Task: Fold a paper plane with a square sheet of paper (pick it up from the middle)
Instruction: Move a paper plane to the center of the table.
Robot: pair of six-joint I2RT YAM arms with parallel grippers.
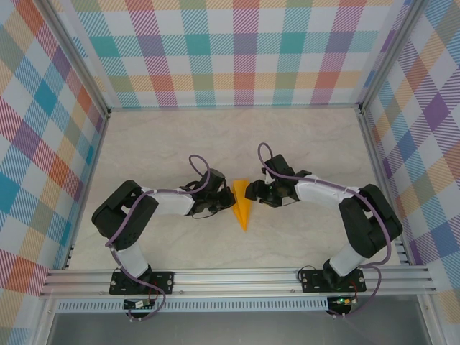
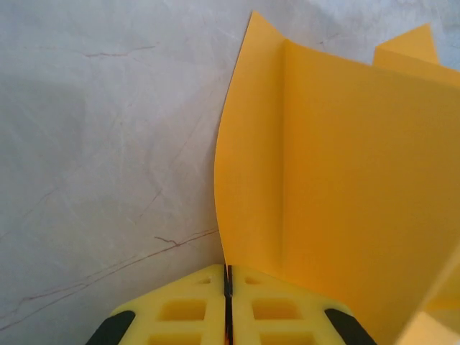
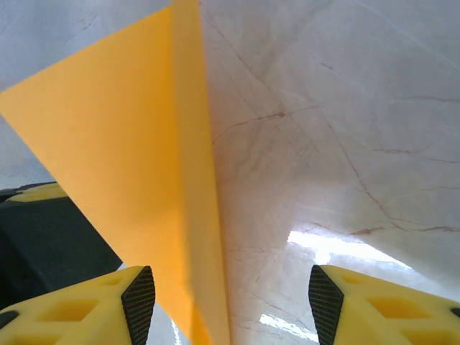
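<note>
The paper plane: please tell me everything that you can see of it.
The paper plane is thin, plain orange-yellow paper folded into a narrow dart with lengthwise creases. Its sharp tip points toward the arm bases, and its wide end lies between the two grippers on the marbled table. One flap stands up. The left gripper is shut on its edge. The right gripper is open around a flap; contact there cannot be told.

One paper plane (image 1: 242, 208), one table (image 1: 165, 144), two end effectors in all: left end effector (image 1: 223, 203), right end effector (image 1: 252, 192).
</note>
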